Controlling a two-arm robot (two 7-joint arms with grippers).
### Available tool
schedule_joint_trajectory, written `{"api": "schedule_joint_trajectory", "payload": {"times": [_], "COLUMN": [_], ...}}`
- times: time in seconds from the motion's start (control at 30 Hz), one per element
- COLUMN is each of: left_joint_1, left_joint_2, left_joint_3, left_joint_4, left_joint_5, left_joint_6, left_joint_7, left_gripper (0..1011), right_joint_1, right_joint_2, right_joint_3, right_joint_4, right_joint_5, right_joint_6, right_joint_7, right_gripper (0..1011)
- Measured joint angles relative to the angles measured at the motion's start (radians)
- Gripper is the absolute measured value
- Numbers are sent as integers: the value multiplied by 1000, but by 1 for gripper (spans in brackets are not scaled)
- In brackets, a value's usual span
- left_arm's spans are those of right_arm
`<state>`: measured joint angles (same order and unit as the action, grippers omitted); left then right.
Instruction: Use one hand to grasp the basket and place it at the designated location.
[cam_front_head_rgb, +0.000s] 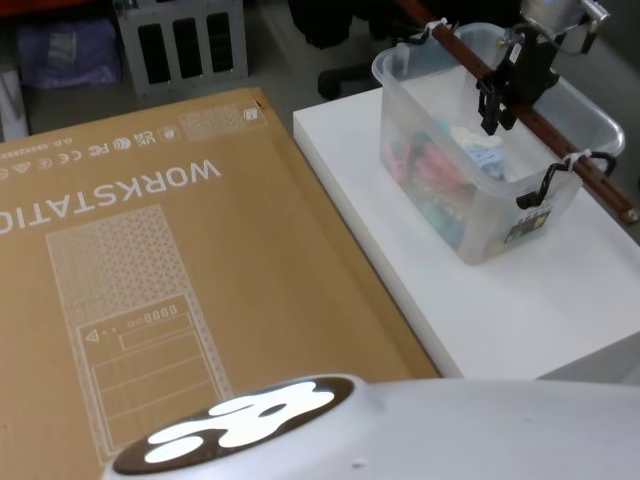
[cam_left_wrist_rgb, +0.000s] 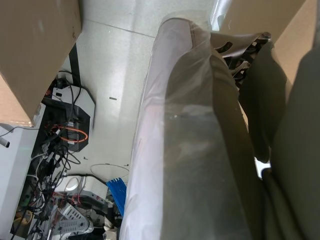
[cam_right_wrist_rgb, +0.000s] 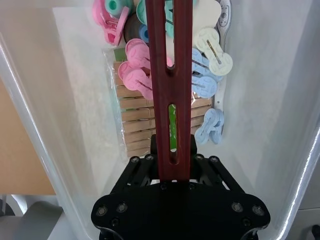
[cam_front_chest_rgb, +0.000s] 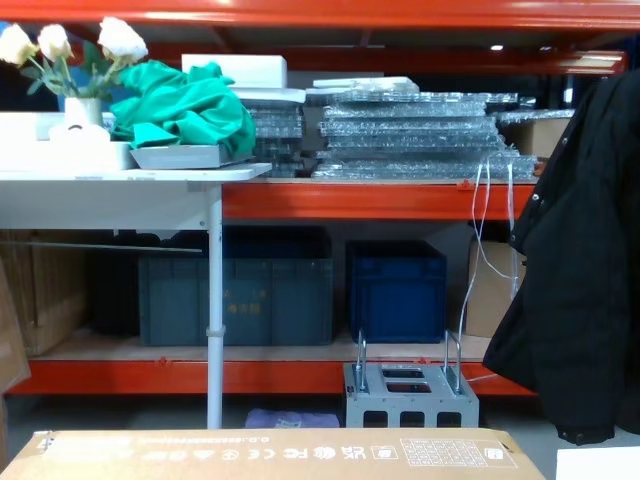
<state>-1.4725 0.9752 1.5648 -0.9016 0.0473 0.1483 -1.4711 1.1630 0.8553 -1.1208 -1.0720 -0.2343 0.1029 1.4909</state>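
Clear basket (cam_front_head_rgb: 470, 190) sits on the white surface (cam_front_head_rgb: 520, 300), far right, beside the big cardboard box (cam_front_head_rgb: 150, 290). Right pincer (cam_front_head_rgb: 497, 103) opening around the reddish-brown bar handle (cam_front_head_rgb: 530, 120), off-centre toward the far end. Risk: loaded tub tilts, zip tie (cam_front_head_rgb: 572, 158) slips, clothespins (cam_right_wrist_rgb: 137, 75) spill.

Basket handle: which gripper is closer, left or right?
Right. The right gripper sits on the reddish-brown handle above the basket, its jaws straddling the bar in the right wrist view. The left wrist view looks down at floor and cables, away from the basket.
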Motion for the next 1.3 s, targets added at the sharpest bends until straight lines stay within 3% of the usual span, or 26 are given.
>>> {"api": "schedule_joint_trajectory", "payload": {"times": [0.33,0.4,0.83,1.3], "left_joint_1": [0,0,0,0], "left_joint_2": [0,0,0,0], "left_joint_3": [0,0,0,0], "left_joint_4": [0,1,0,0], "left_joint_5": [0,0,0,0], "left_joint_6": [0,0,0,0], "left_joint_7": [0,0,0,0], "left_gripper": [0,0,0,0], "right_joint_1": [20,31,59,83], "right_joint_2": [19,35,75,140], "right_joint_3": [28,47,94,155], "right_joint_4": [-15,-31,-77,-169], "right_joint_5": [6,18,53,90], "right_joint_6": [9,15,30,56], "right_joint_7": [-5,-5,1,-5], "right_gripper": [552,635,993,1001]}}
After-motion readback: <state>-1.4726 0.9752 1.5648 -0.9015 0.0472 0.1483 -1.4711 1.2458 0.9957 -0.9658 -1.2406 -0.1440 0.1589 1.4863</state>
